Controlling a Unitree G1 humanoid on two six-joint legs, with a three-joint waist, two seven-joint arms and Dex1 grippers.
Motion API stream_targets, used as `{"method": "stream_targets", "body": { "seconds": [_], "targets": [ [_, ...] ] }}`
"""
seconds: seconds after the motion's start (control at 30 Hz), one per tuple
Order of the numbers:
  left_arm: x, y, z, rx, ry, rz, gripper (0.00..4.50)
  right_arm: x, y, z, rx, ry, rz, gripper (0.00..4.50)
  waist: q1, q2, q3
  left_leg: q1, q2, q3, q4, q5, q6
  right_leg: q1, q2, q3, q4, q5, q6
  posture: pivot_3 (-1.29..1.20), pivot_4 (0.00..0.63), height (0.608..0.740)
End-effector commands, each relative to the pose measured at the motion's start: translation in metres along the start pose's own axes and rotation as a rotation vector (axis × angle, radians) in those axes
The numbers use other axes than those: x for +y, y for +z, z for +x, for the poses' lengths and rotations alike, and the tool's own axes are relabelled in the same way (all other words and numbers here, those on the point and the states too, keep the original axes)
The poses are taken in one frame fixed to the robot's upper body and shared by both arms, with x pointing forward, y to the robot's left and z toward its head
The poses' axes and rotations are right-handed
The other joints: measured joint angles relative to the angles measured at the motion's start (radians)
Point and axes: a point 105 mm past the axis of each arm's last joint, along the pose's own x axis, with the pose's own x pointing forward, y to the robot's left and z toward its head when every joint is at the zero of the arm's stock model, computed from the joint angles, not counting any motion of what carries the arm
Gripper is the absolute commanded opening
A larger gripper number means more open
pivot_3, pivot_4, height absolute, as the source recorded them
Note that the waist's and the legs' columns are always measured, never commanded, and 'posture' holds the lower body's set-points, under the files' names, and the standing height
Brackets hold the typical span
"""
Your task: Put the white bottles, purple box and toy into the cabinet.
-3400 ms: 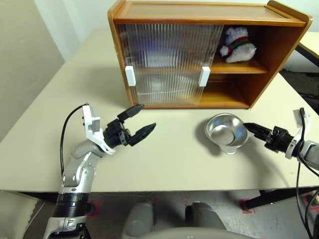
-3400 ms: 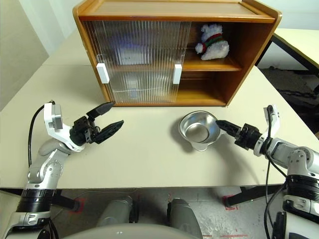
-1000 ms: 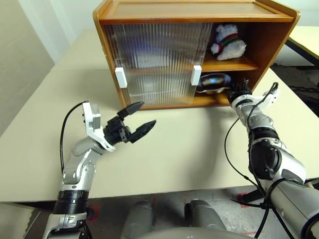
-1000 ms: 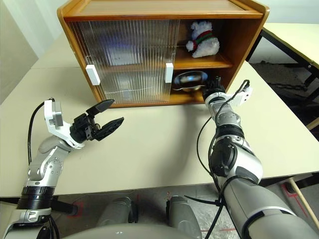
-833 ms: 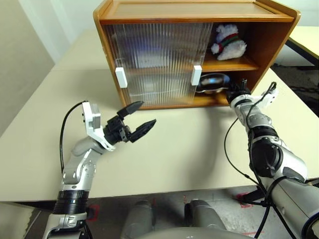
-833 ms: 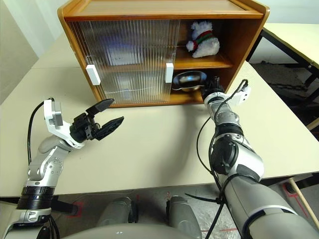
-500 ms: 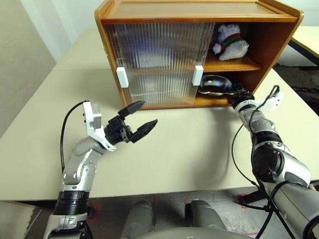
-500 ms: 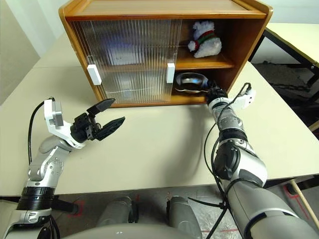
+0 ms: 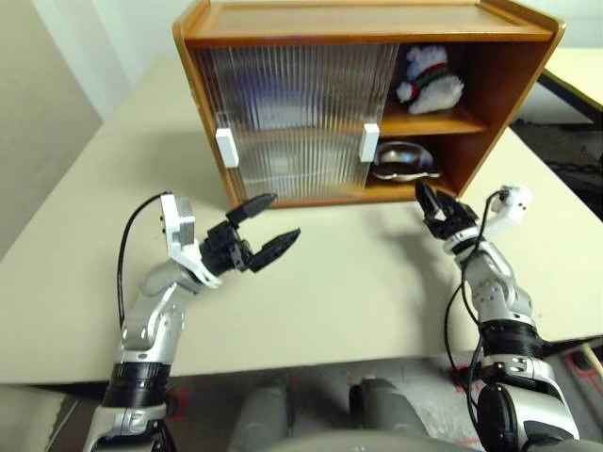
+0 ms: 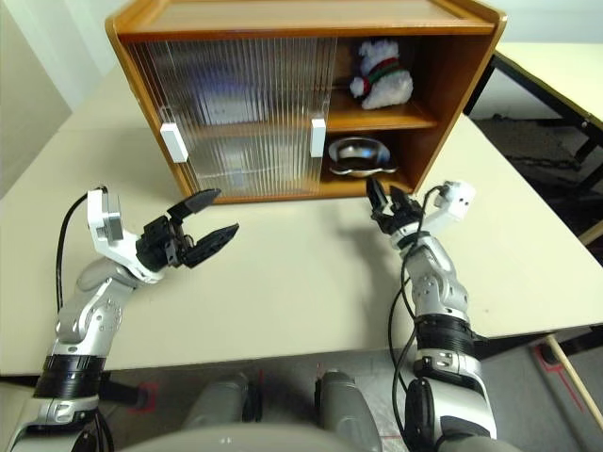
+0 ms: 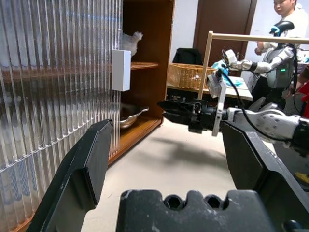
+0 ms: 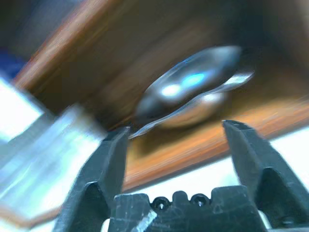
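The cabinet [image 9: 367, 24] stands at the back of the table, its ribbed doors slid left and its right side open. On the upper shelf sits the toy [image 9: 431, 80], white with a red-and-green scarf. A shiny metal bowl [image 9: 403, 158] rests on the lower shelf. My right gripper [image 9: 433, 200] hovers just outside that shelf, open and empty, the bowl [image 12: 193, 92] straight ahead of it. Over the table's left half my left gripper [image 9: 283, 217] is open and holds nothing. The white bottles and purple box are hidden; a lilac blur [image 9: 283, 104] shows through the door.
Two white handles [image 9: 226, 146] [image 9: 369, 141] sit on the sliding doors. The beige table [image 9: 358, 282] stretches between my arms and the cabinet. Another table [image 9: 577, 66] stands off to the right. A person [image 11: 285, 9] and a basket [image 11: 186, 75] show far behind.
My right gripper has let go of the metal bowl on the lower shelf, opened, and drawn back out of the cabinet toward me. The left arm has stayed still.
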Motion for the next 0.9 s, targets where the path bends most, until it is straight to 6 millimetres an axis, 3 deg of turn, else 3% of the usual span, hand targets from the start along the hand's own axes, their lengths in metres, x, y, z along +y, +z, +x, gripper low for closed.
{"method": "stream_targets", "body": {
  "seconds": [0.03, 0.27, 0.37, 0.53, 0.9],
  "targets": [
    [0.001, -0.003, -0.004, 0.016, 0.007, -0.001, 4.5, 0.049, 0.0, 0.01, 0.025, 0.203, -0.037, 2.79, 0.001, 0.0, 0.0, 0.0, 0.0, 0.0, 0.0, 0.0, 0.0, 0.0, 0.0, 0.0, 0.0, 0.0, 0.0, 0.18, 0.0, 0.74],
    [0.0, -0.004, -0.005, 0.019, 0.013, -0.003, 4.5, 0.095, 0.012, 0.039, -0.017, 0.302, 0.133, 0.05, 0.004, 0.0, 0.0, 0.0, -0.001, 0.0, 0.001, 0.0, 0.0, 0.0, 0.0, -0.001, 0.0, 0.0, 0.0, 0.18, 0.0, 0.74],
    [0.001, -0.003, -0.004, 0.013, 0.018, -0.002, 4.5, 0.113, 0.016, 0.049, -0.024, 0.332, 0.169, 0.05, 0.005, 0.0, 0.0, 0.0, -0.001, 0.0, 0.001, -0.001, -0.002, 0.0, 0.0, -0.002, 0.0, 0.0, 0.0, 0.19, 0.0, 0.74],
    [0.0, -0.004, -0.003, 0.011, 0.023, -0.001, 4.5, 0.124, 0.016, 0.057, -0.015, 0.348, 0.18, 0.05, 0.015, 0.0, 0.0, -0.001, -0.001, -0.002, 0.0, -0.002, -0.004, 0.0, -0.002, -0.004, -0.001, -0.001, -0.001, 0.19, 0.0, 0.74],
    [-0.001, -0.003, -0.001, 0.014, 0.009, 0.012, 4.5, 0.106, 0.037, 0.067, -0.048, 0.202, 0.094, 0.05, 0.027, 0.0, 0.0, -0.001, -0.001, -0.002, 0.0, -0.002, -0.004, 0.0, -0.001, -0.005, 0.0, -0.001, -0.002, 0.18, 0.0, 0.74]
  ]
}}
